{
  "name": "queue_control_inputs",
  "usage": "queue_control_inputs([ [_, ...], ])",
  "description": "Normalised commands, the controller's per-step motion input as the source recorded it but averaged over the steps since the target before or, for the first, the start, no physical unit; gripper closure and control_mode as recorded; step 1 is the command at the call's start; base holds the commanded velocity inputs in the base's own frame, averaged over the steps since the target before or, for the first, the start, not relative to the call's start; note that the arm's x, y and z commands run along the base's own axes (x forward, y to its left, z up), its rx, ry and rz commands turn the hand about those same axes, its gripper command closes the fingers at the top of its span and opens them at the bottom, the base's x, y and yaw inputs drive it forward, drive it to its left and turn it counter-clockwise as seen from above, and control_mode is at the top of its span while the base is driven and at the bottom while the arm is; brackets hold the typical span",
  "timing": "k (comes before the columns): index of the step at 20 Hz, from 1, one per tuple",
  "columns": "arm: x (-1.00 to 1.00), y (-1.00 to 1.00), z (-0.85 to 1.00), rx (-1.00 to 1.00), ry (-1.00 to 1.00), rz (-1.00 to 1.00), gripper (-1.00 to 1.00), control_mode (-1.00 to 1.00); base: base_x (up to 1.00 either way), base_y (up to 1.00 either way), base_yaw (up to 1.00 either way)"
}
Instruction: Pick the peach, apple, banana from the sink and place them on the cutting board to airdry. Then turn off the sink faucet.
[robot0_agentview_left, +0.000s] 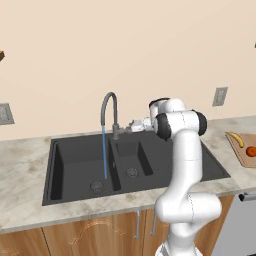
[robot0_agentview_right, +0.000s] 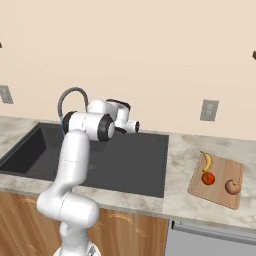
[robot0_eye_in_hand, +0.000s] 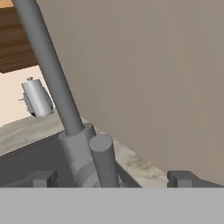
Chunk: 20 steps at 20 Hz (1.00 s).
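The banana (robot0_agentview_right: 207, 161), the red apple (robot0_agentview_right: 208, 178) and the peach (robot0_agentview_right: 232, 187) lie on the wooden cutting board (robot0_agentview_right: 220, 192), on the counter to the right of the black sink (robot0_agentview_left: 82, 192). The sink faucet (robot0_agentview_left: 109, 111) runs a thin blue stream (robot0_agentview_left: 104, 152) into the large basin. My gripper (robot0_agentview_left: 126, 129) is at the faucet's base, on its right side. In the hand view the gripper (robot0_eye_in_hand: 113, 178) is open, its fingertips (robot0_eye_in_hand: 43, 178) stand on either side of the faucet's lever handle (robot0_eye_in_hand: 104, 159), and the gooseneck (robot0_eye_in_hand: 48, 65) rises just beyond.
The beige wall stands close behind the faucet. A grey metal canister (robot0_eye_in_hand: 37, 98) sits on the counter beyond the faucet. Wall outlets (robot0_agentview_left: 219, 96) are mounted above the counter. My arm's elbow (robot0_agentview_left: 182, 125) hangs over the sink's drainboard side.
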Motion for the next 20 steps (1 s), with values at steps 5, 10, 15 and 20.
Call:
queue_control_inputs([
  [5, 0.51, 1.0, -0.03, -0.05, -0.02, 0.05, -1.0, -1.0, 0.0, 0.0, 0.0],
  [10, 0.31, 1.0, -0.1, -0.02, -0.14, 0.29, -1.0, -1.0, 0.0, 0.0, 0.0],
  [15, 0.24, 0.98, -0.1, -0.03, -0.17, 0.34, -1.0, -1.0, 0.0, 0.0, 0.0],
  [20, 0.26, 0.93, 0.0, -0.02, -0.14, 0.35, -1.0, -1.0, 0.0, 0.0, 0.0],
])
